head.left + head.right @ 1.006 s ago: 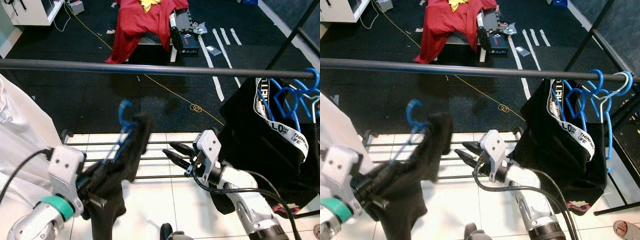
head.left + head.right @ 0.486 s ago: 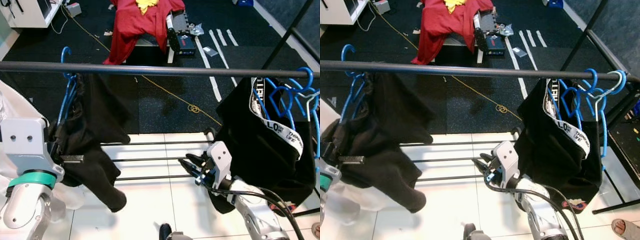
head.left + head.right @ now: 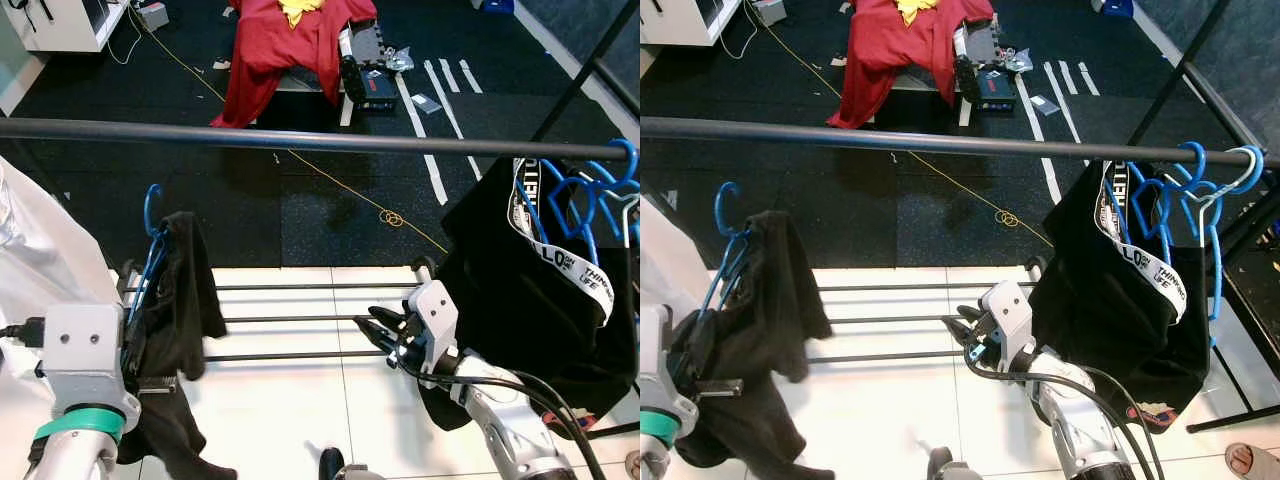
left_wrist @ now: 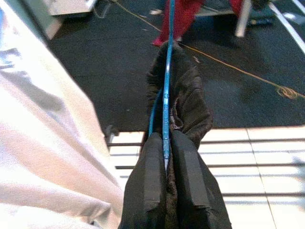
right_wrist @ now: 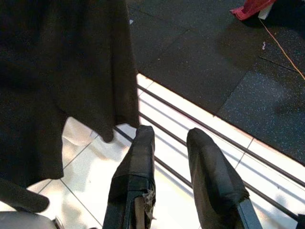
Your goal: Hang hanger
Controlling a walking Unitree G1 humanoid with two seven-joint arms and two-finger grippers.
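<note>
**Helper:** What do you have hold of?

**Me:** My left gripper is squeezed shut on the blue hanger. A black garment hangs over it. The hanger sits low, well under the clothes rail, and its hook points up but touches nothing.

**Helper:** And your other one?

**Me:** My right gripper holds nothing. Its fingers are a little apart, over the thin floor bars.

**Helper:** What could go wrong?

**Me:** I think the hook could miss the rail if I lift it crooked. The garment is heavy on one side, so the hanger might tip in my grip. The cloth could also slip off and land on the white tiles. The white sheet is just beside my left arm, and it might catch on it.
</note>
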